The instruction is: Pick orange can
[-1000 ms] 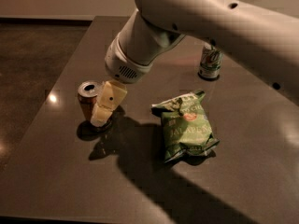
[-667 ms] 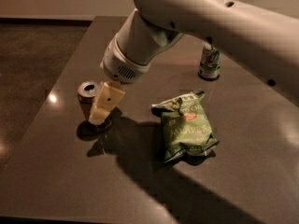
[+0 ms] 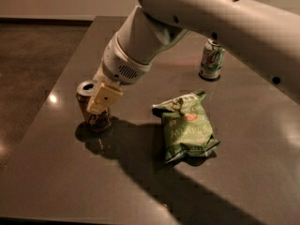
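Note:
The orange can (image 3: 86, 100) stands upright near the left edge of the dark table (image 3: 56, 182), its silver top showing. My gripper (image 3: 101, 101) hangs from the big white arm (image 3: 154, 32) and sits right at the can, its cream tip overlapping the can's right side just below the rim. The can's lower body with dark lettering shows below the gripper. The can rests on the table.
A green chip bag (image 3: 187, 128) lies in the middle of the table, right of the orange can. A white-and-green can (image 3: 212, 59) stands at the back right. The table's left edge runs close to the orange can, with floor beyond.
The gripper has shifted a little left, closer against the orange can. The can, the bag and the far can have not moved.

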`<action>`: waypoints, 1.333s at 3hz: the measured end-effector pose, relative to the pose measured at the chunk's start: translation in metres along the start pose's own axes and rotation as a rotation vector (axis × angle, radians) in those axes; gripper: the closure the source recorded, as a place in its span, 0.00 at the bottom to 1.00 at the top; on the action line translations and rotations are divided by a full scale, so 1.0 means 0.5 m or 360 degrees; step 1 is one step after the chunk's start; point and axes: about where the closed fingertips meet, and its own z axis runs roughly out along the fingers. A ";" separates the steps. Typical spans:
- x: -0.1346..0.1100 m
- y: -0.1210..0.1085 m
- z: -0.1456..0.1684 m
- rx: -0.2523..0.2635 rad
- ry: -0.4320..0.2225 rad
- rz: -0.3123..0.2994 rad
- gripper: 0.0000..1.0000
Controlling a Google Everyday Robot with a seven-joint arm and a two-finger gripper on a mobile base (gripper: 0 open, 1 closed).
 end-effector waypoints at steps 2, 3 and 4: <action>-0.012 0.010 -0.073 0.0012 -0.0045 -0.0017 1.00; -0.060 0.013 -0.212 0.0087 -0.0094 -0.0105 1.00; -0.062 0.013 -0.215 0.0090 -0.0095 -0.0108 1.00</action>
